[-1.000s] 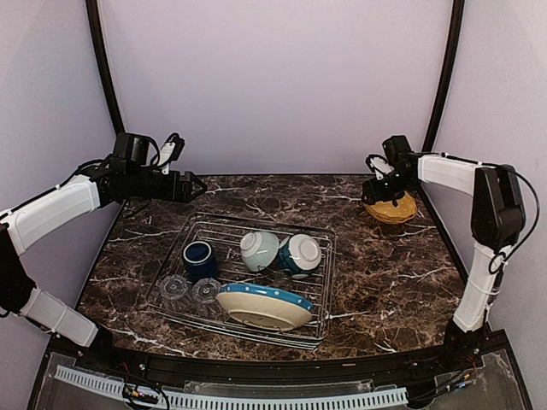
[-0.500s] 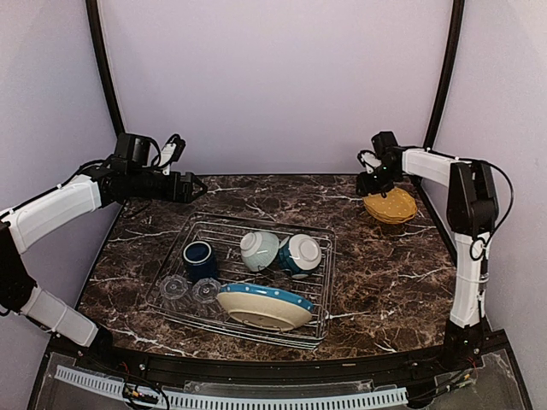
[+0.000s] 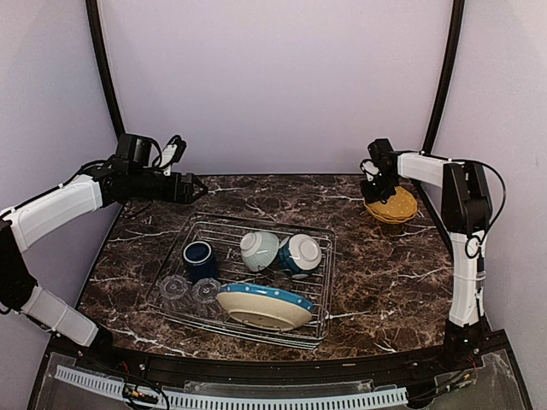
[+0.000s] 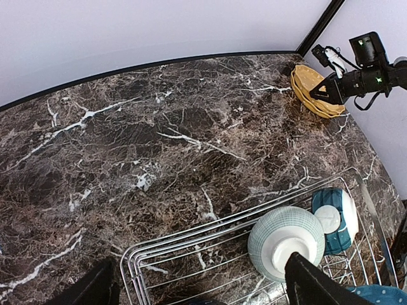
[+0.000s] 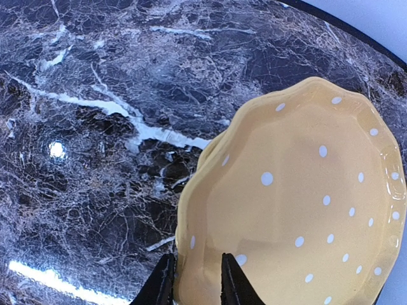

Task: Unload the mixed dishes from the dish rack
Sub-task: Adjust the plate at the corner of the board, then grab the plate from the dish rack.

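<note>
Yellow white-spotted plate (image 3: 393,207) has settled flat on the counter (image 3: 385,265) at two o'clock, outside the dish rack (image 3: 256,219): unloaded. Right claw (image 5: 196,279) straddles its rim, grip unclear; left claw (image 3: 195,187) spread.

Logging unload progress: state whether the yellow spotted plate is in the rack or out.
Out. The yellow plate lies on the marble table at its far right corner, well apart from the dish rack.

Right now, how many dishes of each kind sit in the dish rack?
cream blue-rimmed plate: 1
bowls: 2
dark blue mug: 1
clear glasses: 2
Total in the dish rack: 6
</note>
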Robot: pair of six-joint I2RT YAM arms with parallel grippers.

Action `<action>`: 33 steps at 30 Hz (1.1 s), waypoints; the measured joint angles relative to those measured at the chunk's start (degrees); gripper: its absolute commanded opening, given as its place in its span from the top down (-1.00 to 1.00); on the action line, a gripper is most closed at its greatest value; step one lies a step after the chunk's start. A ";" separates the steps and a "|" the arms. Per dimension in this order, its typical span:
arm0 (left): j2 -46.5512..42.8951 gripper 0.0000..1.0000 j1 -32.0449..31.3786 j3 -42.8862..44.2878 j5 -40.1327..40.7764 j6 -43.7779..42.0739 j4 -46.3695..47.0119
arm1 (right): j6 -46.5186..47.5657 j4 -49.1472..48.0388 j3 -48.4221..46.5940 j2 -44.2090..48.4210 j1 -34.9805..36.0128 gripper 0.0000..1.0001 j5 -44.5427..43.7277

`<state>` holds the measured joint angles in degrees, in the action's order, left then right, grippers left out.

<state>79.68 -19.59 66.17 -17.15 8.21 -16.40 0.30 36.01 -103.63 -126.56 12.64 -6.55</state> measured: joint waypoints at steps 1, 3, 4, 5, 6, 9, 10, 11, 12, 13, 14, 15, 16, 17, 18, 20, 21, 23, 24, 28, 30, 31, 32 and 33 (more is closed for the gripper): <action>0.00 -0.78 0.00 0.00 0.00 0.00 0.00 | -0.37 0.02 0.00 0.00 0.07 0.43 -0.42; 0.02 -0.79 0.00 0.00 -0.02 0.00 0.00 | -0.83 0.04 0.00 0.00 0.17 0.25 -1.01; 0.02 -0.79 0.00 0.00 0.00 0.00 0.00 | -0.74 0.07 -0.02 0.00 0.15 0.15 -1.05; 0.02 -0.79 0.00 0.00 0.00 0.00 0.00 | -1.16 0.09 -0.02 0.02 0.15 0.06 -1.05; 0.02 -0.79 0.00 0.00 0.00 0.00 0.00 | -1.09 0.11 -0.02 0.07 0.09 -0.06 -0.92; 0.02 -0.79 0.00 0.00 -0.02 0.00 0.00 | -0.92 0.20 0.72 1.25 0.22 -0.45 -0.83; 0.02 -0.79 0.00 0.00 -0.02 0.00 0.00 | -1.27 0.15 1.51 2.19 0.33 -0.51 -0.74; 0.02 -0.79 0.00 0.00 -0.04 0.02 0.00 | -1.01 0.00 3.06 3.87 0.52 -0.63 -0.55; 0.02 -0.79 0.00 0.00 -0.04 0.02 0.00 | -0.57 -0.26 5.51 6.54 0.90 -0.70 0.07; 0.02 -0.79 0.00 0.00 -0.09 0.02 0.00 | -0.57 -0.46 7.80 9.22 1.25 -0.76 0.85; 0.02 -0.79 0.00 0.02 -0.20 0.02 0.00 | -0.90 -0.59 9.75 11.76 1.62 -0.89 2.23; 0.02 -0.79 0.00 0.02 -0.24 0.02 0.00 | -0.59 -1.66 13.09 15.89 2.08 -0.96 4.50; 0.02 -0.79 0.00 0.07 -0.31 0.04 -0.02 | -0.66 -2.27 15.32 18.84 2.40 -0.97 6.43; 0.02 -0.79 0.00 0.09 -0.42 0.04 0.00 | -0.42 -3.32 18.14 22.47 2.80 -0.97 8.83; 0.02 -0.78 0.00 0.11 -0.48 0.07 0.02 | -0.20 -4.46 20.74 25.79 3.28 -0.97 11.52; 0.02 -0.78 0.00 0.11 -0.70 0.13 0.02 | 0.17 -6.73 25.07 30.75 4.17 -0.97 16.26; 0.02 -0.79 0.00 0.11 -0.85 0.17 0.00 | 0.63 -8.39 28.02 33.46 4.85 -0.97 19.96; 0.02 -0.79 0.00 0.11 -1.05 0.24 0.02 | 1.44 -9.94 31.61 36.44 6.49 -0.97 25.07; 0.04 -0.79 0.00 0.11 -1.14 0.33 0.00 | 2.21 -10.43 33.29 37.66 7.80 -0.97 27.91; 0.15 -0.79 0.00 0.11 -1.46 0.59 0.02 | 5.11 -10.51 35.93 40.06 16.02 -0.97 37.46; 0.26 -0.79 0.00 0.11 -1.49 0.61 0.02 | 6.29 -10.51 35.91 40.72 20.48 -0.97 41.55; 0.31 -0.79 0.00 0.11 -1.49 0.63 0.02 | 6.73 -10.45 35.91 40.98 22.53 -0.97 43.39; 0.33 -0.79 0.00 0.11 -1.49 0.63 0.02 | 7.06 -10.21 35.78 41.03 24.24 -0.97 45.07; 0.35 -0.79 0.00 0.11 -1.49 0.63 0.02 | 7.41 -9.90 35.52 41.00 25.68 -0.96 46.45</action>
<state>80.03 -19.59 66.28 -18.63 8.84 -16.38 7.70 26.11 -68.12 -85.56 38.33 39.90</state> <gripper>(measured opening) 0.893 0.986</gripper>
